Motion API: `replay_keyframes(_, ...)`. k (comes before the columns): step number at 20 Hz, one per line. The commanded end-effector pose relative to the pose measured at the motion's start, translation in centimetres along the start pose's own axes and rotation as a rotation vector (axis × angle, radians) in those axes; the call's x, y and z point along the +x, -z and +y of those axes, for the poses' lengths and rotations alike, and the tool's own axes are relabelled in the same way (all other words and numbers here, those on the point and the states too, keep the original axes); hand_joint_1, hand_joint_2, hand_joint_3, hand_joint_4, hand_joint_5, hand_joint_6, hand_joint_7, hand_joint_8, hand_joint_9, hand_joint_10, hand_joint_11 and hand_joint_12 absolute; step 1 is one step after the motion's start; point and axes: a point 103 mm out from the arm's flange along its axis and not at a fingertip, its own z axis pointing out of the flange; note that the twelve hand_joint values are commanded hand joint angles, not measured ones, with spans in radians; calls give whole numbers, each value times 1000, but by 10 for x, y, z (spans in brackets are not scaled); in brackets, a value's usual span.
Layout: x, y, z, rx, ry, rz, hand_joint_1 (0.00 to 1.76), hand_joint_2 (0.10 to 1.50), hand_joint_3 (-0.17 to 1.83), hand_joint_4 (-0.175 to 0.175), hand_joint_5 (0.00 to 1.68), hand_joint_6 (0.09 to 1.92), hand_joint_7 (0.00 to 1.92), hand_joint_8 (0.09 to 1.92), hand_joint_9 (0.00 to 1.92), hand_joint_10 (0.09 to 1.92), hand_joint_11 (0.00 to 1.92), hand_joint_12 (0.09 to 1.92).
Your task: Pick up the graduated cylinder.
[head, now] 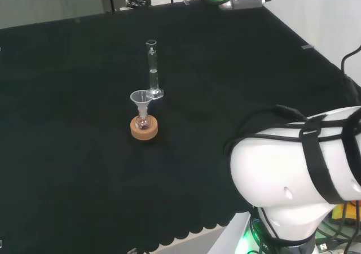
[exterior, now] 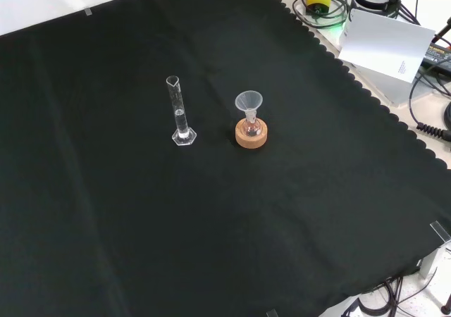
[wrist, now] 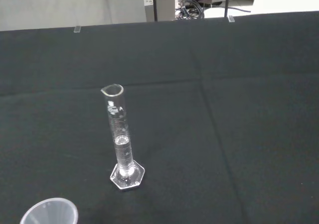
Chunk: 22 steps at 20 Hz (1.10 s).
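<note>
Near the middle of the table (exterior: 106,225), the graduated cylinder (exterior: 179,112) is standing upright on its hexagonal foot, untouched. I am seeing clear liquid sitting in its lower part in the wrist view. Just beside it, to its right in the front view and nearer to me in the head view, a small round flask (exterior: 250,128) is resting in a cork ring stand (exterior: 251,137) with a clear funnel (exterior: 249,102) sitting in its neck. The cylinder and the stand are standing apart, not touching. I am looking over the arm's white link (head: 293,169) in the head view, and I cannot tell how the fingers are set.
</note>
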Motion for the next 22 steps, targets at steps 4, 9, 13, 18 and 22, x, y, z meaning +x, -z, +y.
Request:
replay_keyframes(4,-43,-60,54,-47,30,84,61,1225,116,-22,263,87,137,549,291,686,41,1398)
replay_keyframes(9,-50,-94,82,-28,66,127,187,1174,97,-36,297,87,135,621,329,690,69,1397)
replay_keyframes(13,-52,-123,102,-2,77,164,225,1155,90,-40,301,87,120,624,328,683,75,1395)
replay_keyframes(18,-46,-161,121,-1,121,206,245,1141,86,-43,297,87,69,607,290,667,63,1391)
replay_keyframes(22,-39,-188,132,-17,174,242,264,1131,82,-45,295,87,58,609,282,669,58,1392)
